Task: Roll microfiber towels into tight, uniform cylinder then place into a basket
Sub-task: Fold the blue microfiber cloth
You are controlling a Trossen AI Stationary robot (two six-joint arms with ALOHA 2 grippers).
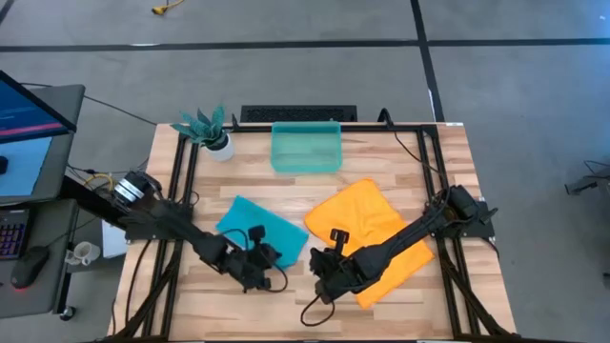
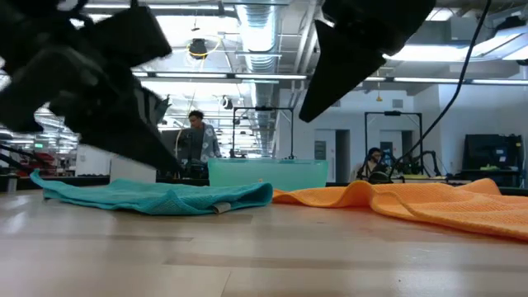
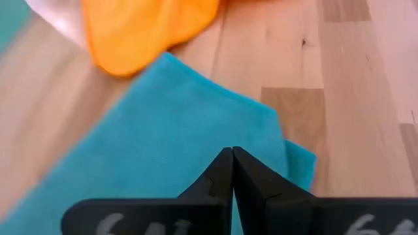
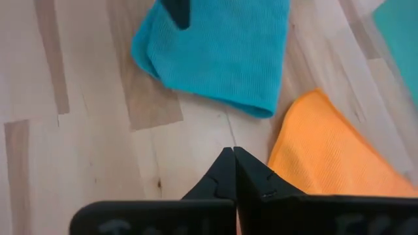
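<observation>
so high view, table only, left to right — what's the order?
Plant → teal towel with the left gripper shut at its near edge → basket → right gripper, shut → orange towel.

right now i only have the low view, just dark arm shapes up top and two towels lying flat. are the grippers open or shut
Observer: Both shut. The left gripper has its fingertips pressed together above the teal towel.
Operator: and the right one
Observer: The right gripper is shut too, empty, over bare wood by the edge of the orange towel.
Operator: is the basket empty, i can only see its front wall
Observer: From above, the basket holds nothing; neither towel is rolled.
Operator: anything else on the table
Observer: A small plant in a white pot stands at the far left corner, beside the basket.
</observation>
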